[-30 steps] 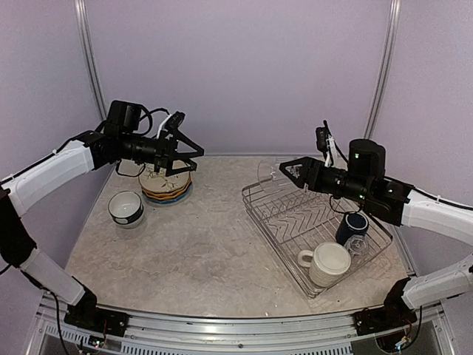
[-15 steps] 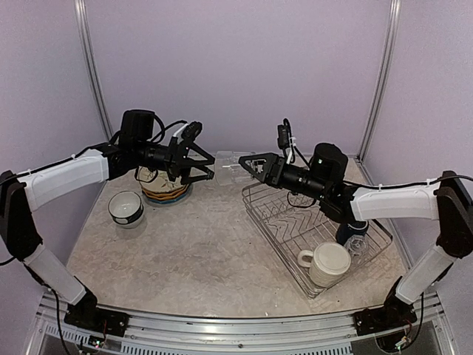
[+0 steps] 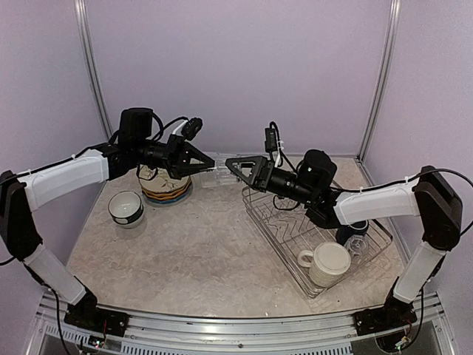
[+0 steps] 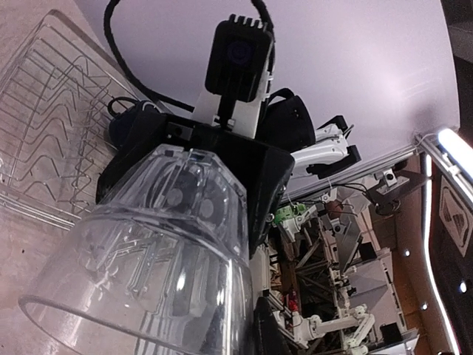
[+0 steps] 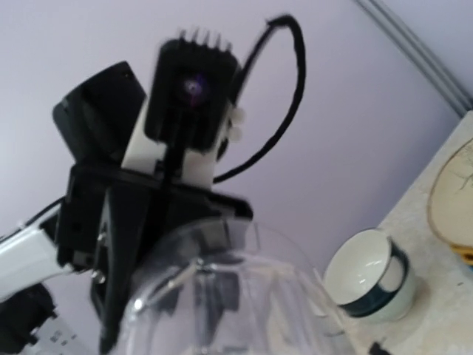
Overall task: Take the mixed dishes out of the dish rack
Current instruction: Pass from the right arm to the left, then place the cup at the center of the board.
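Over on the left of the table point(image 3: 199, 251), a bowl point(image 3: 126, 207) and a stack of plates point(image 3: 166, 188) are already out of the rack. Just past them the left gripper point(image 3: 205, 157) has its jaws pinched nearly together at the rim end of a clear glass point(image 3: 216, 160), which hangs in mid-air between the arms. The glass is see-through, so I can't swear the pinch is really on the rim wall, but it looks that way. The right gripper point(image 3: 230, 163) has the base end of the same glass, jaws spread wide around it. Right of that, the rack point(image 3: 287, 219) has a cream mug point(image 3: 329, 262) and a navy mug point(image 3: 353, 225) left inside.

So I'd call this a hand-off, right to left. Next move as I see it: the right lets go and backs off, then the left carries the glass down near the plates without tipping it loose from that thin grip.

No brands, labels or writing I can read anywhere.
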Action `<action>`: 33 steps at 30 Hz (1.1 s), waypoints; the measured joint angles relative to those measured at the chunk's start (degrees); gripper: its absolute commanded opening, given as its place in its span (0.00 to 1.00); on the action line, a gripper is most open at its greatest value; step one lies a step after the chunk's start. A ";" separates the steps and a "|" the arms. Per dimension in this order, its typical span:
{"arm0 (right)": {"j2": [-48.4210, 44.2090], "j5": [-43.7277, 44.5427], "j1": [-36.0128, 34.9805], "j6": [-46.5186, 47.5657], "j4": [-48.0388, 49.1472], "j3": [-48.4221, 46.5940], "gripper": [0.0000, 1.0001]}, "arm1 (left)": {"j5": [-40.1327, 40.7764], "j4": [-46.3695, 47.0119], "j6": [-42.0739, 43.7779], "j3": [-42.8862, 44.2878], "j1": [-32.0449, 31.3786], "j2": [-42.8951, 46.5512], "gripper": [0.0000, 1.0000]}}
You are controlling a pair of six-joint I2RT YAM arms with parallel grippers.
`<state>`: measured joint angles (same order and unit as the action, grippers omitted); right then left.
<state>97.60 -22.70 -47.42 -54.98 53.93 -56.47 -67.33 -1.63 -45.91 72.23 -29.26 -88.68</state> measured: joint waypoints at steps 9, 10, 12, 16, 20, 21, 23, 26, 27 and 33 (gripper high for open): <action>-2.40 1.64 0.42 1.66 -2.89 3.39 1.00 | 4.70 -5.70 5.22 0.20 -0.33 0.20 0.00; -3.74 2.21 0.68 2.16 -4.46 4.50 1.00 | 6.27 -7.10 5.99 0.24 -0.35 0.20 0.00; -6.54 3.28 1.46 3.23 -7.56 6.36 1.00 | 9.31 -9.90 7.34 0.35 -0.35 0.20 0.00; -14.69 8.09 3.45 6.54 -17.97 8.74 1.00 | 18.40 -19.23 10.36 3.17 -0.37 0.00 0.00; -22.80 14.58 4.04 10.29 -28.13 8.81 1.00 | 29.18 -30.03 13.25 11.34 -0.37 -2.86 0.00; -24.72 16.20 4.04 10.99 -30.18 8.87 1.00 | 31.85 -32.94 13.92 14.05 -0.42 -4.39 0.00; -28.20 19.17 4.07 12.31 -33.64 9.46 1.00 | 36.48 -39.04 15.43 19.58 -0.44 -8.46 0.00; -31.58 22.47 4.17 13.53 -37.48 10.49 1.00 | 41.70 -46.12 17.84 25.31 -0.79 -15.08 0.00; -32.39 23.37 4.39 13.77 -38.62 10.88 1.00 | 43.54 -48.48 18.64 26.64 -1.01 -17.49 0.00; -34.75 26.40 4.55 14.86 -43.30 12.24 1.00 | 54.90 -60.72 23.32 28.63 -1.68 -26.62 0.00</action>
<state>62.85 3.70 -42.87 -40.12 10.63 -44.23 -12.43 -62.35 -22.59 100.86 -30.94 -115.31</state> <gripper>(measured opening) 0.997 0.035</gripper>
